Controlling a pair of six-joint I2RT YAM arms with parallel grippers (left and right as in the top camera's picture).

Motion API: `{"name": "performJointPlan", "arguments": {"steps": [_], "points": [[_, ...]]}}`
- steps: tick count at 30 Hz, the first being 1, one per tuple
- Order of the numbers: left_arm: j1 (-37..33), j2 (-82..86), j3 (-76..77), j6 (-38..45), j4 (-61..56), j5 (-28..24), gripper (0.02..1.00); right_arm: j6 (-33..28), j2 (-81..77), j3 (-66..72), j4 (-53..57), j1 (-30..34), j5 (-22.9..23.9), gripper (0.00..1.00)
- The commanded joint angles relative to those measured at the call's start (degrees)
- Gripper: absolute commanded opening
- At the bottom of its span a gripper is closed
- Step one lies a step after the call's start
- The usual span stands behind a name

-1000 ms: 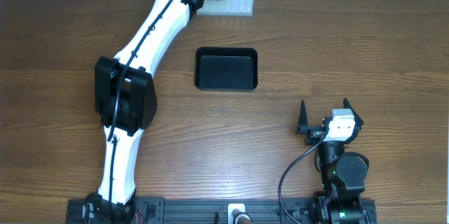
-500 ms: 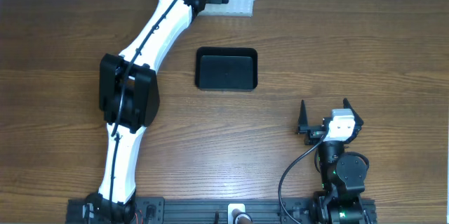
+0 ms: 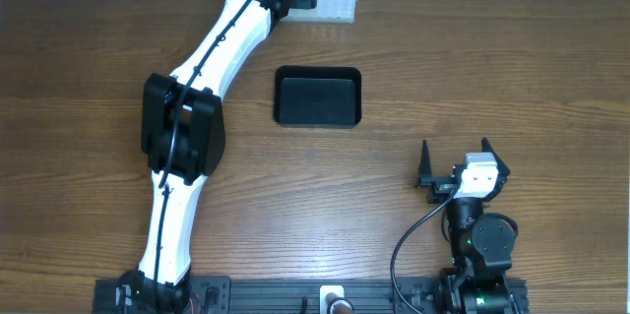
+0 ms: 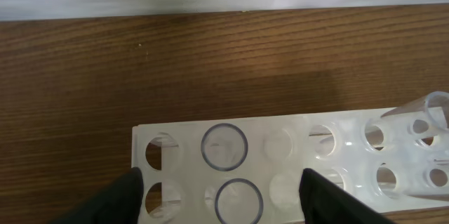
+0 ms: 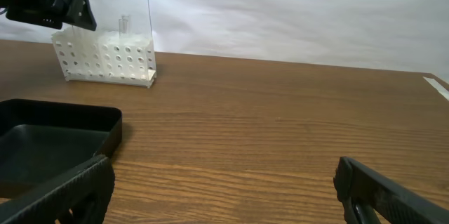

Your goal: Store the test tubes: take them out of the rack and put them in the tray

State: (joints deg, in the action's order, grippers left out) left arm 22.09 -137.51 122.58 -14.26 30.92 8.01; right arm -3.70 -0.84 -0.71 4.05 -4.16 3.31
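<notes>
— Where is your left pincer?
— My left pincer (image 4: 221, 182) hangs over one end of the white perforated plastic rack (image 4: 280, 143). Its fingers are spread wide and pinch nothing. Two clear round-mouthed test tubes (image 4: 224, 145) stand in holes right under it, between the fingers. A taller clear tube (image 4: 421, 122) stands farther along the rack, away from the pincer.
— And the black rectangular plastic tray (image 3: 317, 96)?
— It lies on the brown wooden table (image 3: 492, 58), apart from the rack, back from the left pincer toward my bases.
— Your right pincer?
— My right pincer (image 3: 456, 161) sits close to its own base, fingers spread, gripping nothing. The tray lies ahead of it, toward my left arm's side, with the rack well beyond.
</notes>
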Motion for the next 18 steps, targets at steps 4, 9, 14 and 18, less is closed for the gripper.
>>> {"name": "performJointPlan", "arguments": {"steps": [4,9,14,18], "points": [[-0.22,-0.94,1.25,0.59,-0.11,0.44,0.529,-0.22,0.57,0.39,0.09,0.0,-0.48,0.991],[-0.13,-0.94,1.25,0.59,-0.11,0.44,0.441,-0.22,0.57,0.39,0.09,0.0,-0.48,0.991],[-0.07,-0.94,1.25,0.59,-0.09,0.44,0.351,-0.22,0.57,0.39,0.09,0.0,-0.48,0.993],[-0.07,-0.94,1.25,0.59,-0.09,0.44,0.301,-0.22,0.57,0.39,0.09,0.0,-0.48,0.991]]}}
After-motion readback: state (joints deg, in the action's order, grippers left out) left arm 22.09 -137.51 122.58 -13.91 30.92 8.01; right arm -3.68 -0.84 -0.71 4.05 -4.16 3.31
